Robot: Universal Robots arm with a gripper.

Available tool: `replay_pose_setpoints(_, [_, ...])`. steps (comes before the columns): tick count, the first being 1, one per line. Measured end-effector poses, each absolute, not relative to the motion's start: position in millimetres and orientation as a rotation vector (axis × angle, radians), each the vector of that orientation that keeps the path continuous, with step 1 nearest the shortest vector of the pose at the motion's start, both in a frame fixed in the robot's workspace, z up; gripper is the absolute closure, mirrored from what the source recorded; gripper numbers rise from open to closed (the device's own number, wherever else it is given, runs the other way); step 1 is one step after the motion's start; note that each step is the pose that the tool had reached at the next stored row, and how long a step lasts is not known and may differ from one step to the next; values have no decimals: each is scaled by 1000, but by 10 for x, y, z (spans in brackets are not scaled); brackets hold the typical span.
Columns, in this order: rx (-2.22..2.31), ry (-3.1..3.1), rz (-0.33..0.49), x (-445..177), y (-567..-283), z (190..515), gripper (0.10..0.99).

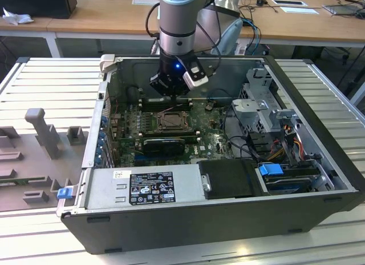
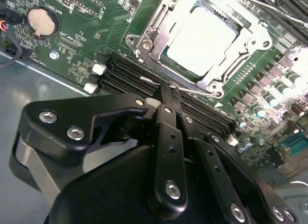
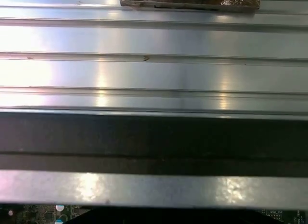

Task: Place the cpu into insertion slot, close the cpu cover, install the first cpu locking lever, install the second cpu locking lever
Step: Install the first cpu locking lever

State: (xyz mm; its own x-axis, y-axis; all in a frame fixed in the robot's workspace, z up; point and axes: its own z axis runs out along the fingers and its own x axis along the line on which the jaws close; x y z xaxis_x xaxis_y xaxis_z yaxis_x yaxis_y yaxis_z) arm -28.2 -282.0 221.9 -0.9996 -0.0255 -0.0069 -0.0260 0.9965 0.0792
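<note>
CPU (image 2: 201, 40), pale silver-white, lies flat in the insertion slot (image 2: 144, 29) on the green motherboard (image 2: 86, 26), as the second wrist view shows. The cpu cover (image 2: 250, 43), a silvery frame plate, lies down around the chip, with the chip visible through its cut-out centre. A thin wire locking lever (image 2: 192, 91) runs along the socket edge nearest the gripper. Black memory slots (image 2: 130, 74) lie between the socket and the gripper.

The gripper (image 2: 171, 91) stands just beside the socket, over the memory slots, its fingers (image 2: 168, 118) pressed together with nothing between them. Whether the tips touch the lever cannot be told.

In the exterior view the gripper (image 1: 171, 93) hangs inside the open computer case (image 1: 319, 157), above the board near the socket (image 1: 171, 121).
</note>
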Motion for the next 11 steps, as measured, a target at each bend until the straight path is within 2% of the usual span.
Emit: replay_pose_setpoints(11, [-62, 3133, 125, -213, -2820, 2147, 980])
